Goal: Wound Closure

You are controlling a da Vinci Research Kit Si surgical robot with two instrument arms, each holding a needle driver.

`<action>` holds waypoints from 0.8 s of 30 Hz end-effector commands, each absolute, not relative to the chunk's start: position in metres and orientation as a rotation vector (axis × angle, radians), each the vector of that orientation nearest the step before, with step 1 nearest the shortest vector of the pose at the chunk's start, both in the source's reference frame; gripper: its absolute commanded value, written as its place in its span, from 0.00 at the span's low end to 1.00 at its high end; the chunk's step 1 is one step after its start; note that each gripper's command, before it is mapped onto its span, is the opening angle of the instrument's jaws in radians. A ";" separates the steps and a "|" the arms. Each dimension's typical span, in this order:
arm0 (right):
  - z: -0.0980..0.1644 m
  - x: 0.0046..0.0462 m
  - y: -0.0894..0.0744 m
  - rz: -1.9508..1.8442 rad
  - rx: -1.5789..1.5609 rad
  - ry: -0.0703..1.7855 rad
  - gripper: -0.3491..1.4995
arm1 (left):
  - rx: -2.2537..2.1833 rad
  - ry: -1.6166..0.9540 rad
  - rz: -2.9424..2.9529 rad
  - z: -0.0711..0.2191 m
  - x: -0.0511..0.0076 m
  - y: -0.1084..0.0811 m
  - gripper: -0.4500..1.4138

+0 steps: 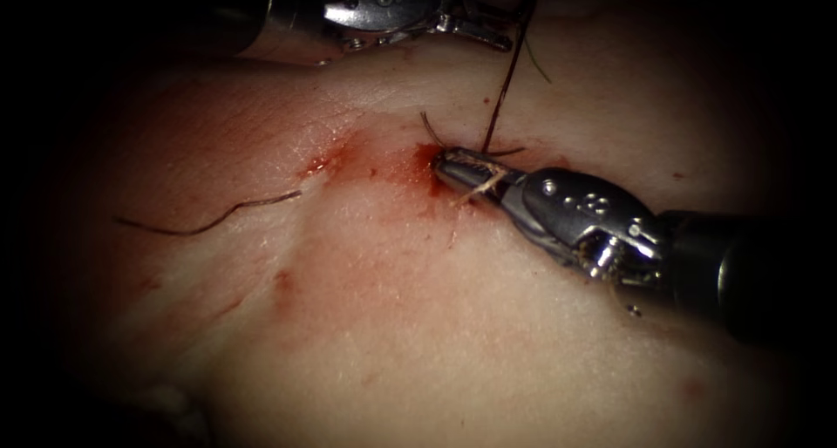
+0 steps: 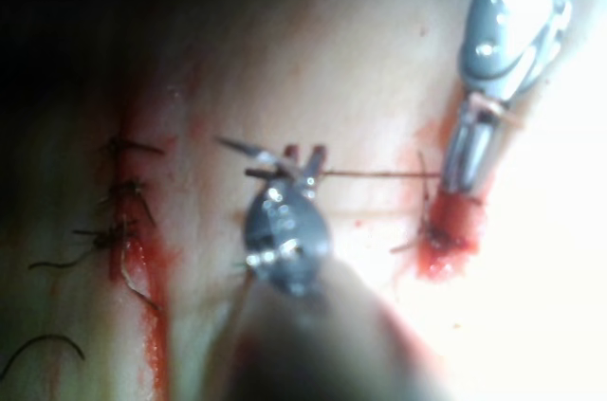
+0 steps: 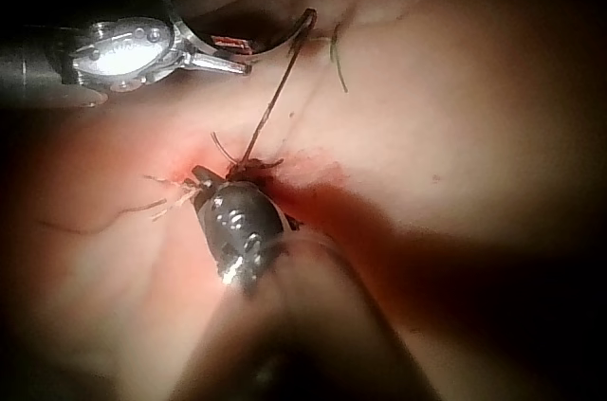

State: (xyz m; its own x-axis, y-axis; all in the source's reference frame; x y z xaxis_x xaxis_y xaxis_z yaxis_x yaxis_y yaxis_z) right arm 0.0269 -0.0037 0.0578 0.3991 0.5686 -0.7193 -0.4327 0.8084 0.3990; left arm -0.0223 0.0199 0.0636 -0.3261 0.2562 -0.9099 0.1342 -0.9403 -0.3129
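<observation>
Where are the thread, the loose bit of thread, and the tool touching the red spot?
thread (image 1: 501,95), endoscope view, middle of the taut strand.
cut end of thread (image 1: 218,220), endoscope view, its middle, lying on tissue.
right arm's tool (image 1: 453,165), endoscope view, jaw tips.

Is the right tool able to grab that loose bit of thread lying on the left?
Probably yes. The loose thread lies bare on the tissue, nothing over it. The right tool sits at the red wound, across from it.

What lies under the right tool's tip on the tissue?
Red fluid and short cut thread ends on the pale pork tissue around the right tool; the spot beneath its tip is covered.
</observation>
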 end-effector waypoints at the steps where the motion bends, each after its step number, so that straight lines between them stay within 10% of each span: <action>1: 0.059 0.0278 -0.005 0.620 0.179 0.970 0.00 | -1.770 -0.508 2.447 0.064 -0.0229 0.020 0.00; 24: 0.062 0.0293 -0.011 0.543 0.183 0.947 0.00 | -1.730 -0.423 2.420 0.066 -0.0256 0.023 0.00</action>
